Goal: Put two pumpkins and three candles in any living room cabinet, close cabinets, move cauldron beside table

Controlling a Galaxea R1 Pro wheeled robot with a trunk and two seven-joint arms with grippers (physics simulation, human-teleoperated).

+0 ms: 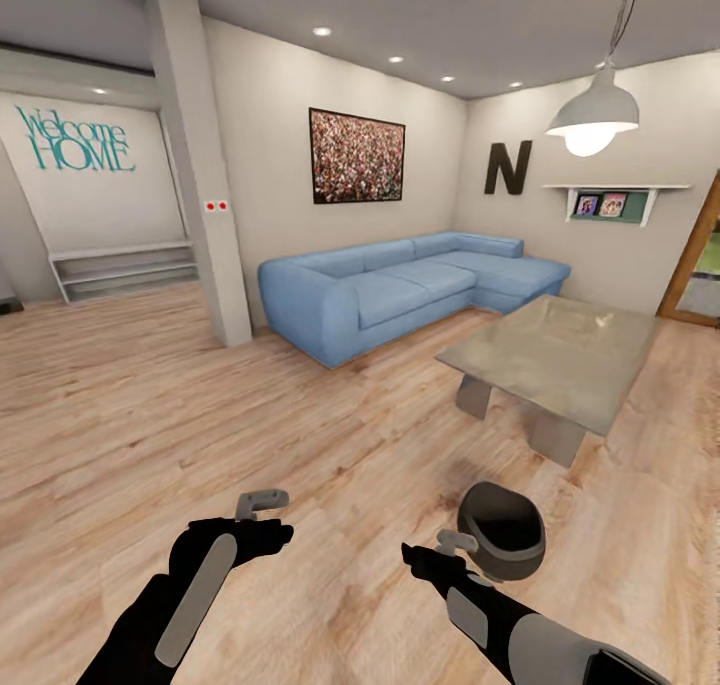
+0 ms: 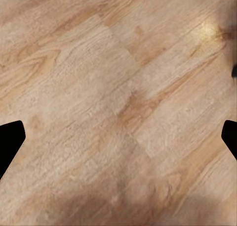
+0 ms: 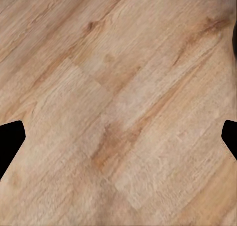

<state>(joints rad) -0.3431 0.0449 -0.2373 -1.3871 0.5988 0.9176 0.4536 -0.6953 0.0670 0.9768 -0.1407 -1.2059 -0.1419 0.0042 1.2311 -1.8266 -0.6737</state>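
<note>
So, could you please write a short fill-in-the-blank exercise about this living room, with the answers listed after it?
1. The cauldron stands on the wooden ____, just beside the right gripper.
2. The sofa against the wall is ____ in colour.
3. The big black letter on the wall is ____.
4. Both the left gripper and the right one hold ____, fingers spread wide over bare planks.

Answers: floor; blue; N; nothing
</note>
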